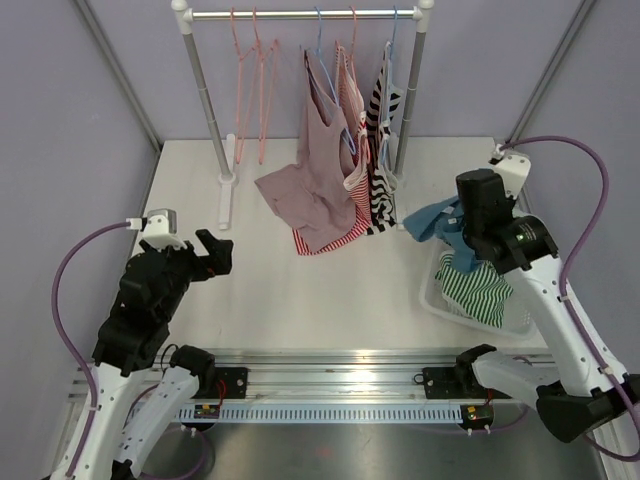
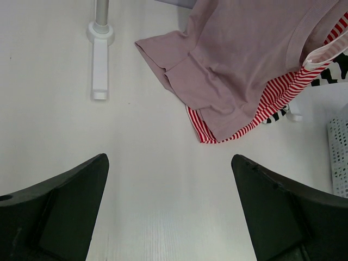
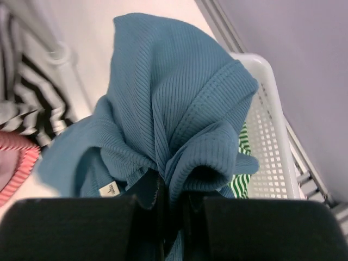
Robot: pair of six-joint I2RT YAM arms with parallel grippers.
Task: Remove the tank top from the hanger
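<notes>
While your right pincer [image 3: 173, 187] clamps the blue tank top [image 3: 179, 98] near the white basket [image 3: 272, 87], your left pincer [image 2: 168, 162] stands fully open and empty over the desk [image 2: 54, 136].

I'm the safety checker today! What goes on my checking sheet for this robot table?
Surface: white table, no spills seen.
Job's things: clothes rack with empty pink hangers; a mauve tank top, a red-striped top and a black-and-white top hang on it, reaching the table.
Clutter: white basket holding a green-striped top.
Jaws: the left arm has them wide open, holding nothing; the right arm has them shut on a blue top.
Cables: a purple cable loops from each arm.
Surroundings: plain lilac walls; metal rail along the near edge.
</notes>
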